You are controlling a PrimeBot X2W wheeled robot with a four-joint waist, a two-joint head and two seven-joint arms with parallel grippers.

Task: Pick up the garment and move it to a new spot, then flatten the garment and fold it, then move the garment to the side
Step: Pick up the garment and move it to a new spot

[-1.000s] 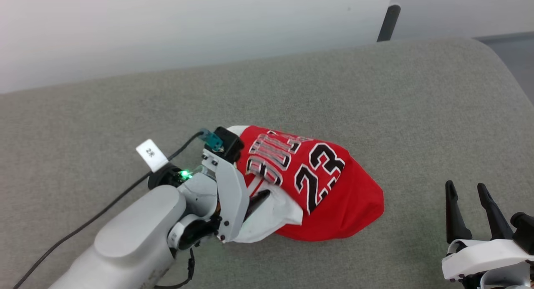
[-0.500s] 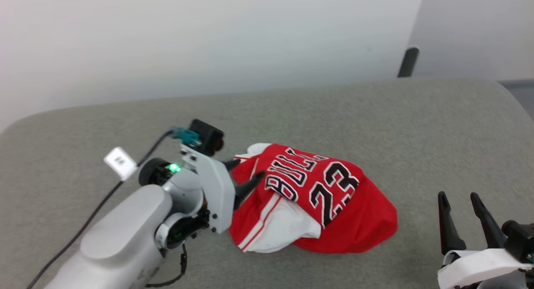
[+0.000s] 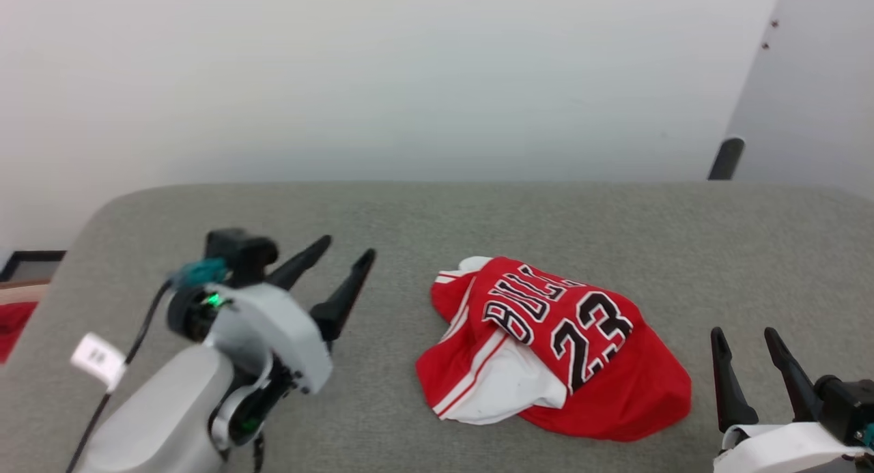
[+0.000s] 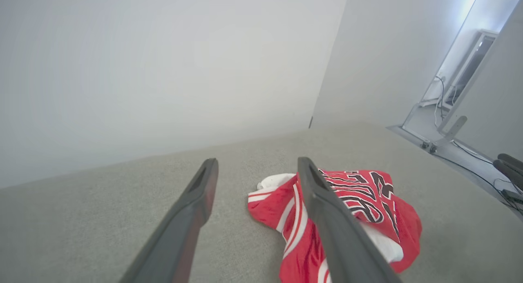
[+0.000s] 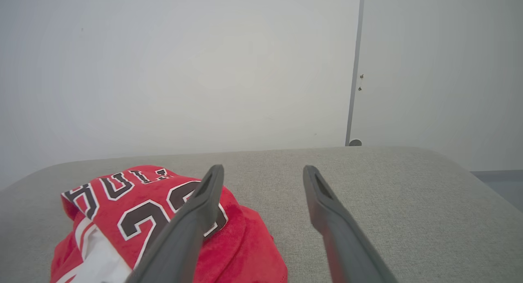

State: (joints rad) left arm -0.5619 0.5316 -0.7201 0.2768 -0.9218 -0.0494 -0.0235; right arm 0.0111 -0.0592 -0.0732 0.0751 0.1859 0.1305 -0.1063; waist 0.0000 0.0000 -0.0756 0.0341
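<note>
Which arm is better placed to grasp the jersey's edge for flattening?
Probably left. The left fingers, open, stand beside the jersey, near its loose striped edges and white sleeve; the right fingers, also open, face only its smooth red bulge.

The left gripper (image 3: pixel 348 248) juts up and rightward from its pale forearm (image 3: pixel 164 418), dark fingers spread wide, gripping nothing. The right gripper (image 3: pixel 743 332) sits low at the lower right, fingers parted, pointing upward.
</note>
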